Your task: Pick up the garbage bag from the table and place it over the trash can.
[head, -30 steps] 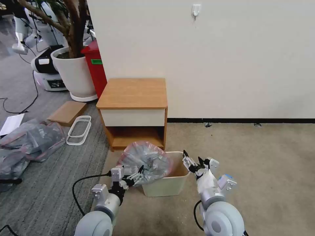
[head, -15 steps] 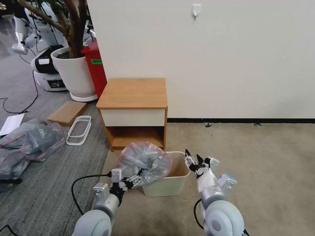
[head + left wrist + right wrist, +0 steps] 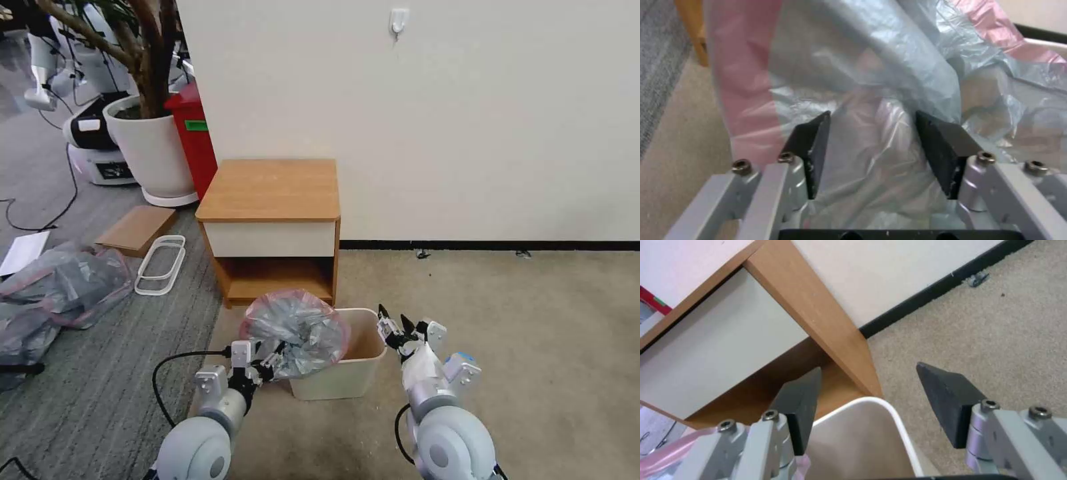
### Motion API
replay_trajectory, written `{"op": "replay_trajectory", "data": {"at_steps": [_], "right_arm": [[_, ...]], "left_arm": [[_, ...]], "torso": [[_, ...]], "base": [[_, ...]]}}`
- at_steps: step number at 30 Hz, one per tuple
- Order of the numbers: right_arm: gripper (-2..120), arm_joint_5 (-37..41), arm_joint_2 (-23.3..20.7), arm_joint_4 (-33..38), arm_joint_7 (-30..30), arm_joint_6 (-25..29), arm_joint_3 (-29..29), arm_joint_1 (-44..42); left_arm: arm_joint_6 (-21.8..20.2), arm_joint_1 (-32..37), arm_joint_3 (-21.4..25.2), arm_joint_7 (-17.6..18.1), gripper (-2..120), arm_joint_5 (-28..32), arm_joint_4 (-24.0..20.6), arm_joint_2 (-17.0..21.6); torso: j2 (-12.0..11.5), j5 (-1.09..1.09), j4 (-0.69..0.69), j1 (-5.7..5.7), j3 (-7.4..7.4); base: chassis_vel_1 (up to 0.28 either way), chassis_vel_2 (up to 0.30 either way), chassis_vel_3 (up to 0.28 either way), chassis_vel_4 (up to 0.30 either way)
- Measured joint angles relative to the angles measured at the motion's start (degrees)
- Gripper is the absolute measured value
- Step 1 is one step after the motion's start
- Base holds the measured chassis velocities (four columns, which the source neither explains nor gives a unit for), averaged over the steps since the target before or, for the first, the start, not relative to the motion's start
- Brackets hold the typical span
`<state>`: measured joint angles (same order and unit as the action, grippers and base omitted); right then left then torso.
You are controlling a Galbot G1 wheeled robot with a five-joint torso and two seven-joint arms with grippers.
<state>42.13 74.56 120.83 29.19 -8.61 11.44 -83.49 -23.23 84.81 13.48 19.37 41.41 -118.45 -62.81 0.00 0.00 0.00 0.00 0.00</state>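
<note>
garbage bag over trash can rim — right side uncovered

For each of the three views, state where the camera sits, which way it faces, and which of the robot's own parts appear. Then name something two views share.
Head: up high, facing forward and down at the table, can and bag; both arms show.
Left wrist: behind the left claw, facing the bag between its open fingers.
Right wrist: behind the open right claw, facing the can's rim and the table.
Shared: all three show the bag.
</note>
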Motion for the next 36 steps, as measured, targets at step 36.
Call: {"op": "replay_trajectory", "data": {"at_steps": [36], "right_arm": [[54,1.3,-0.5,-3.1,0.0,1.0,1.6,1.8]], "left_arm": [[-9.6,-14.6,-8.7,20.0,31,21.9,3.2,2.3]], "torso": [[0.0,0.00,0.01,0.00,0.00]], "base": [[0.000,0.000,0.000,0.000]]}}
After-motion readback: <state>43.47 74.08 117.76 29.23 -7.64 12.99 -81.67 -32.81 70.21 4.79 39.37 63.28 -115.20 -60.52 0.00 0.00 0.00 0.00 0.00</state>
